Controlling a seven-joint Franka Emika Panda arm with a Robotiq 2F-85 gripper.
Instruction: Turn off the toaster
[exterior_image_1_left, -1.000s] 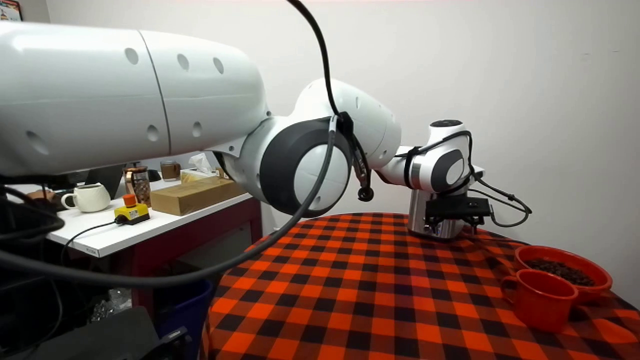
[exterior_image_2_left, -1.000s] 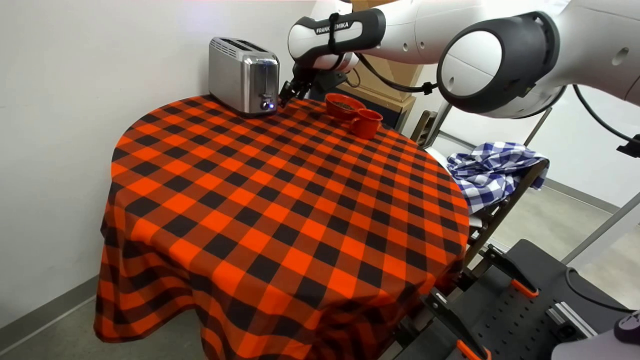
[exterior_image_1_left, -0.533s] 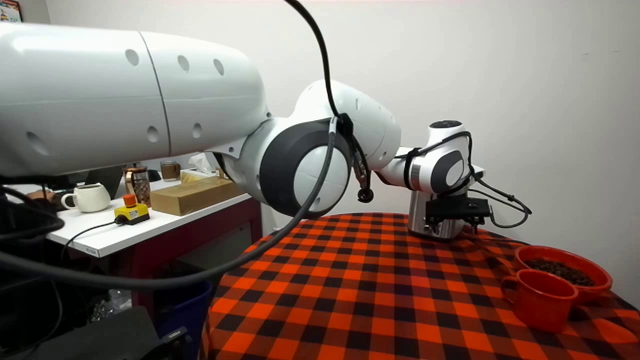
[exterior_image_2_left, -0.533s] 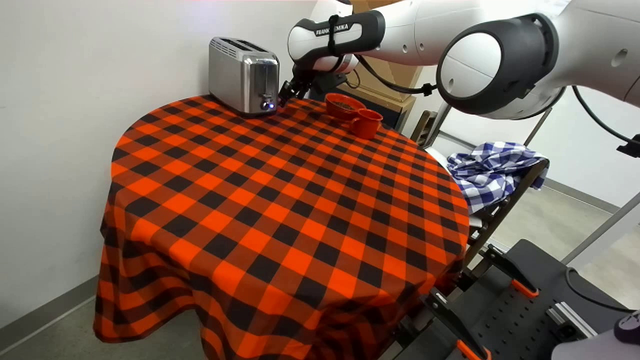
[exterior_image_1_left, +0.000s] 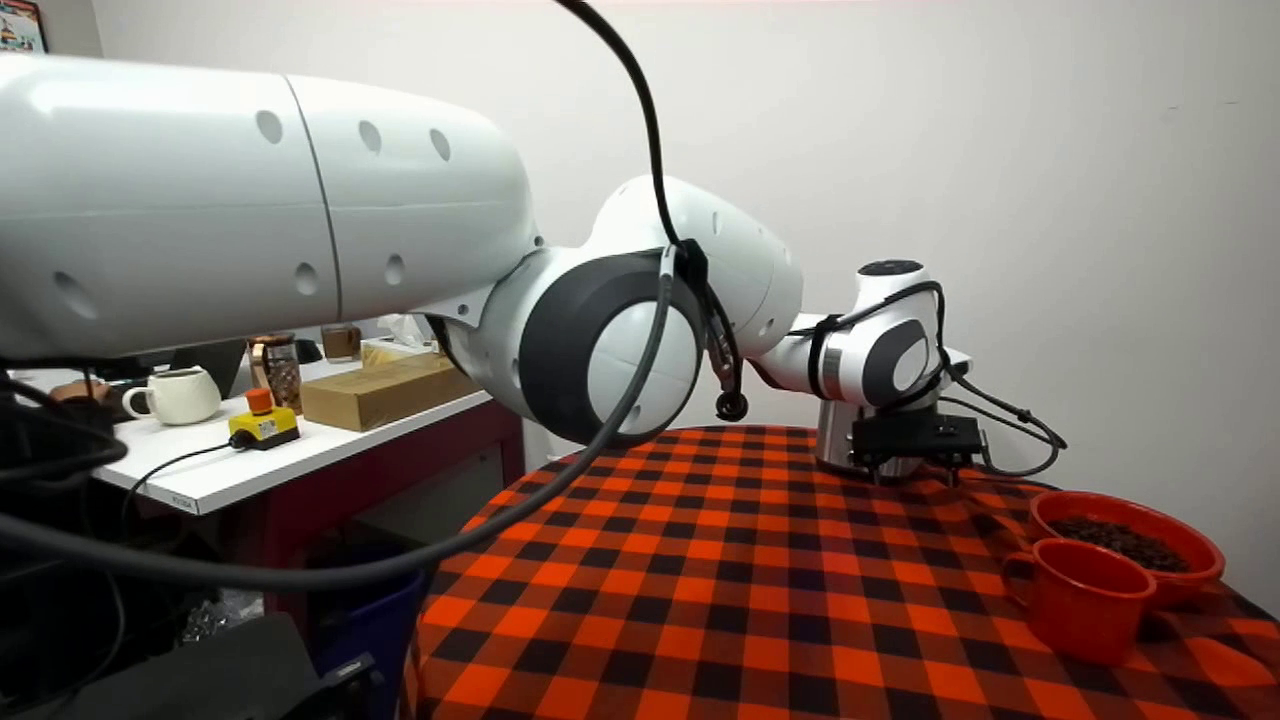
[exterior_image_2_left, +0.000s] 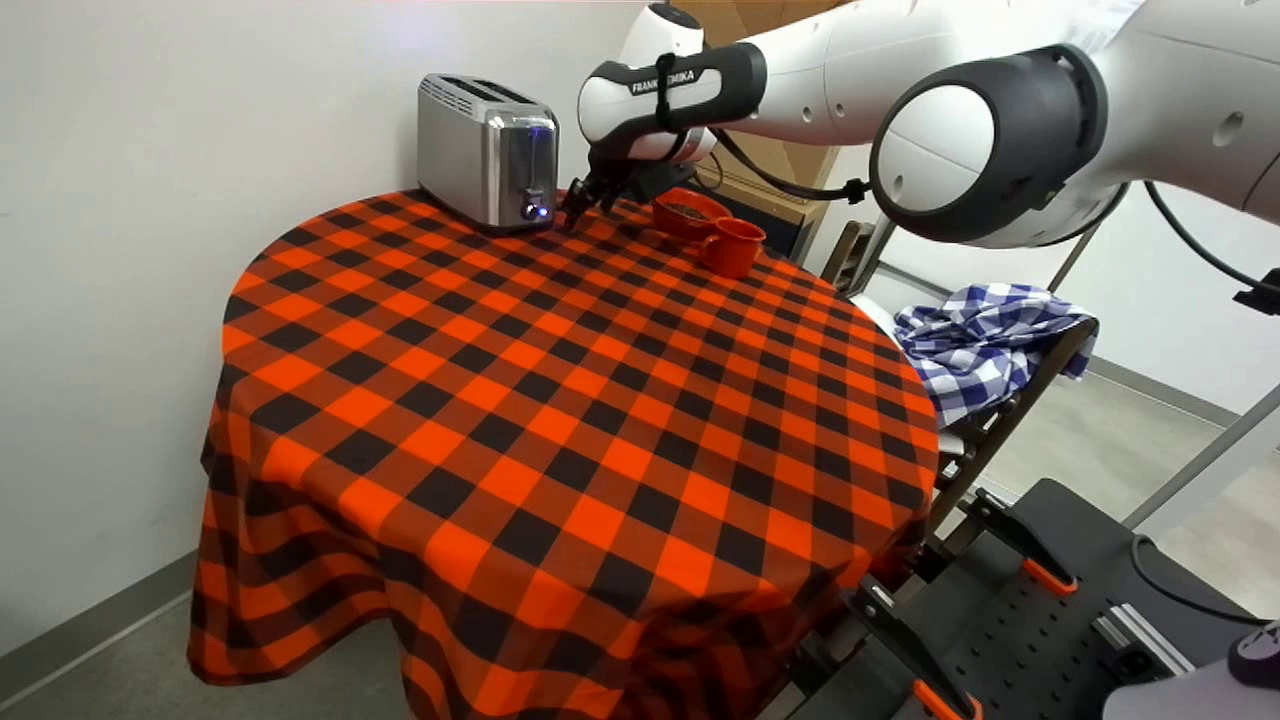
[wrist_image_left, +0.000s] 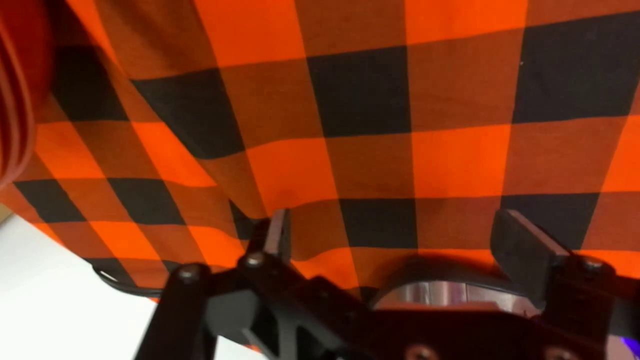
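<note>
In an exterior view, the arm (exterior_image_2_left: 675, 90) sits lower than half a second ago, and the gripper (exterior_image_2_left: 589, 216) has come down with it — close to the cloth (exterior_image_2_left: 560, 380), though whether it touches I cannot tell. It is just beside the front of the toaster (exterior_image_2_left: 455, 155), which stands upright near the wall (exterior_image_2_left: 200, 150). The knob (exterior_image_2_left: 530, 211) is in plain sight, and the light (exterior_image_2_left: 543, 212) by it glows as before, so the toaster is presumably on and the job undone.

In an exterior view, the gripper (exterior_image_1_left: 914, 476) hangs before the toaster; the drop leaves the knob and light hidden there.

In the wrist view, the fingers (wrist_image_left: 522, 252) are spread wide, holding nothing. A strip of the toaster's metal shows low between them, and a violet patch (wrist_image_left: 632, 345) in the bottom right corner is probably the light.

The descent looks meant to bring a finger level with the knob — perhaps too low. The next move likely calls for nearing the front and pressing gently; a miss could shove the toaster or drag the cloth.
</note>
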